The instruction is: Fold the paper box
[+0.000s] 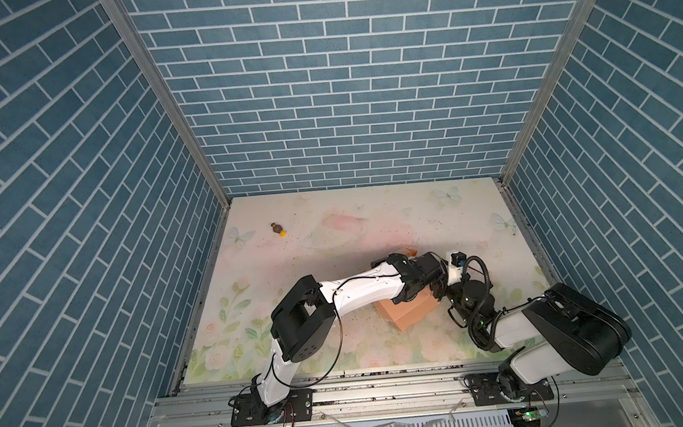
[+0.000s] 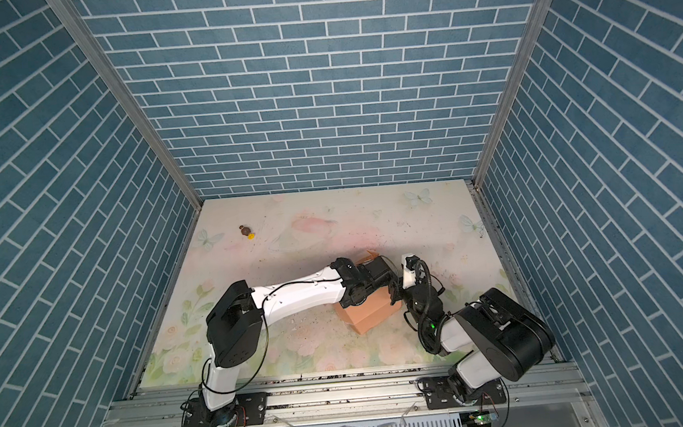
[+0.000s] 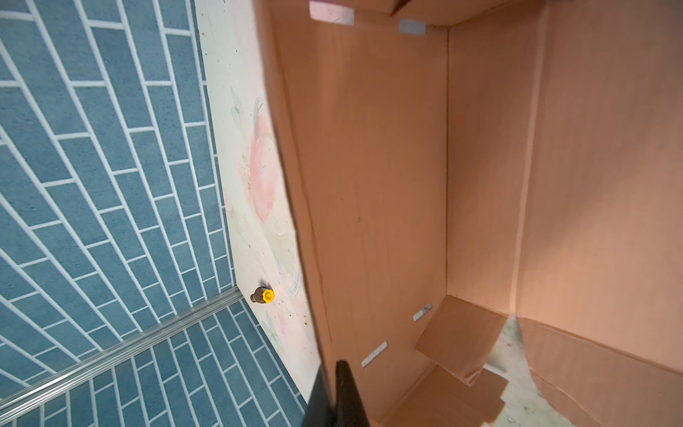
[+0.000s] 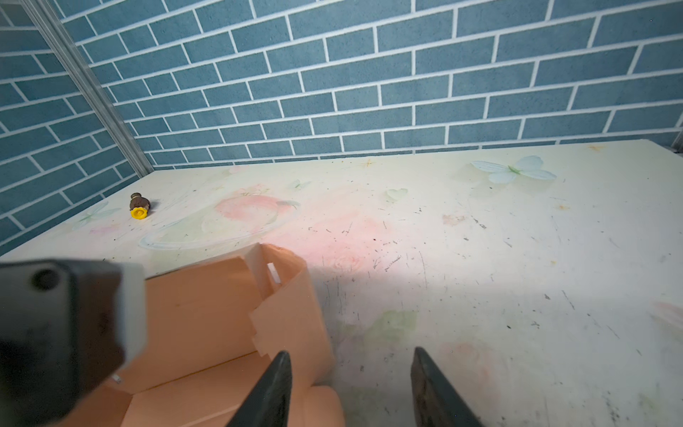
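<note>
Blue brick walls [image 1: 321, 78] closed in the flowered bench [image 1: 333, 232] on three sides, and a metal rail [image 1: 387, 390] ran along the front. A tiny brown-and-yellow thing [image 1: 278, 229] lay far off by the back left corner, well clear of the action. What blocked the view was the left arm [image 1: 362, 290] itself. It stretched low across the middle and its black wrist covered most of the paper box [image 1: 408, 315] in both top views.

The right arm [image 1: 520, 329] was folded tight near its base, wrist turned in toward the box from the right. The left fingers [image 3: 345, 395] were pressed together, pinching the top edge of one box wall. The right fingers [image 4: 271, 392] stood spread, one tip right at the box's end flap; whether it touched could not be told.

The box sat on the bench toward the front right, between the two wrists. It was peach-orange card, half built, with its walls standing and its top open. Small slots were cut in the long wall, and short flaps were folded in at the far end. From the right wrist, a slotted flap curled upward beside a stepped, notched edge. One corner [image 1: 410, 251] poked out behind the left wrist.
</note>
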`<state>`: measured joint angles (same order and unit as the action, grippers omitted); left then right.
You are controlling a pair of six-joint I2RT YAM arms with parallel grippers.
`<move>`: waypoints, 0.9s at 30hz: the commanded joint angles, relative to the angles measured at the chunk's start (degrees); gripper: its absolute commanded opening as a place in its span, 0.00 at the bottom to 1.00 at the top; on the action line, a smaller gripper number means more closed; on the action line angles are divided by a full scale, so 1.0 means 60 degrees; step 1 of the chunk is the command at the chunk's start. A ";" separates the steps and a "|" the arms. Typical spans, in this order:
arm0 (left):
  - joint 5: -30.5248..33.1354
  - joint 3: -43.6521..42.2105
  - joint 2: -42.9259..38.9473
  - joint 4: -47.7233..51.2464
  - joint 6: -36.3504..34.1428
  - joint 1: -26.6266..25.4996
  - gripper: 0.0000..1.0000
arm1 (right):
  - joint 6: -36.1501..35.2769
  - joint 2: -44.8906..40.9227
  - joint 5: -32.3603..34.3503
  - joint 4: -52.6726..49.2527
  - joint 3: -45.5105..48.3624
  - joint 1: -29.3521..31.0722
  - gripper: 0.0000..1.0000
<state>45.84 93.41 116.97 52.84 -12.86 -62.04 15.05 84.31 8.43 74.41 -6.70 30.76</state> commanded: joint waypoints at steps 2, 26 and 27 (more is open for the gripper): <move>-0.0214 0.0092 0.0198 0.0158 -0.0024 -0.0098 0.06 | 0.0233 0.0210 -0.2428 -0.0859 -0.0556 -0.0546 0.53; -0.0303 0.0179 0.0447 0.0184 -0.0013 -0.0153 0.06 | -0.0120 0.2828 -0.4012 0.0943 -0.1632 -0.0547 0.42; -0.0307 0.0191 0.0454 0.0188 -0.0017 -0.0151 0.06 | -0.0120 0.2789 -0.3657 0.0937 -0.1575 -0.0516 0.40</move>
<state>46.30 93.65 117.56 52.93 -12.86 -62.28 14.94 101.08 -17.19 77.38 -16.25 27.09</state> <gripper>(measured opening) 0.062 0.410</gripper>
